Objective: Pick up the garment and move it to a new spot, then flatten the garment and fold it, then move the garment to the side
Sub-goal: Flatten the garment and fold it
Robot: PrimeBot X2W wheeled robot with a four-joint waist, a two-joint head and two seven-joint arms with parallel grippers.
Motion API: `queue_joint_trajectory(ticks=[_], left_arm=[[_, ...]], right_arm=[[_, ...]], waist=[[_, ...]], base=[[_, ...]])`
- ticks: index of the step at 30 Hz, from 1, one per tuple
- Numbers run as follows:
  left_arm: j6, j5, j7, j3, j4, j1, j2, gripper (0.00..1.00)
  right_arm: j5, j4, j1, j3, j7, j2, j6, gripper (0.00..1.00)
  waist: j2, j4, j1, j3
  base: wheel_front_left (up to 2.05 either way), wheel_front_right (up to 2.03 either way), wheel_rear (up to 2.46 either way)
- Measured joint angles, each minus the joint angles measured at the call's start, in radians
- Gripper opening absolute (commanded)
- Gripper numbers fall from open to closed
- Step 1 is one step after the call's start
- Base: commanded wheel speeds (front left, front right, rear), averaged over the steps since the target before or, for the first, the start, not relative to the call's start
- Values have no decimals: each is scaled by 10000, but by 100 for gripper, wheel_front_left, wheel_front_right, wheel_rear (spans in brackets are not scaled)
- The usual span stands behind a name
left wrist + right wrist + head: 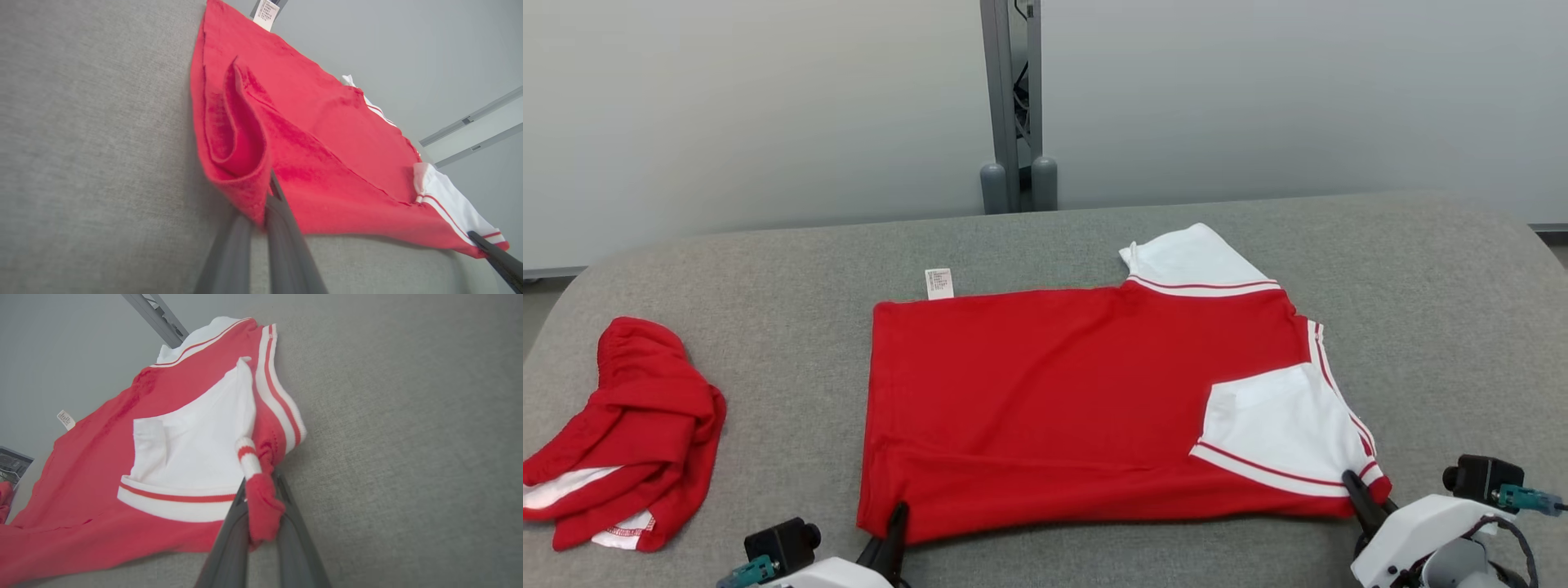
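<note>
The garment (1062, 400) is a red shirt with white, red-striped sleeves, lying flat on the grey table, its near edge folded over. My left gripper (897, 516) is shut on the garment's near left corner; in the left wrist view the red cloth (241, 171) bunches up at my left gripper (270, 192). At the near right corner, by the folded-in white sleeve (1278, 425), my right gripper (1354, 487) is shut on the shoulder. Seen from the right wrist, red cloth (261, 504) is pinched in my right gripper (261, 486).
A second red garment (629, 433) lies crumpled at the table's left edge. A grey post (1013, 106) stands behind the table (1462, 327) against the pale wall. A white label (939, 282) sticks out at the shirt's far edge.
</note>
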Motion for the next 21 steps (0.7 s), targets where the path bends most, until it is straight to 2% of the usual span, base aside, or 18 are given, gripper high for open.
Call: queue_joint_trajectory(ticks=[11, 21], left_arm=[[-2, 201, 0, 332, -337, 1577, -6, 0], [77, 418, -2, 575, -878, 2475, -128, 0]], right_arm=[[165, 2, 769, 196, 771, 2, 0, 0], [366, -755, 1630, 140, 1561, -293, 0, 0]], waist=[[0, -289, 0, -546], [0, -261, 0, -721]], base=[[0, 0, 0], [0, 0, 0]])
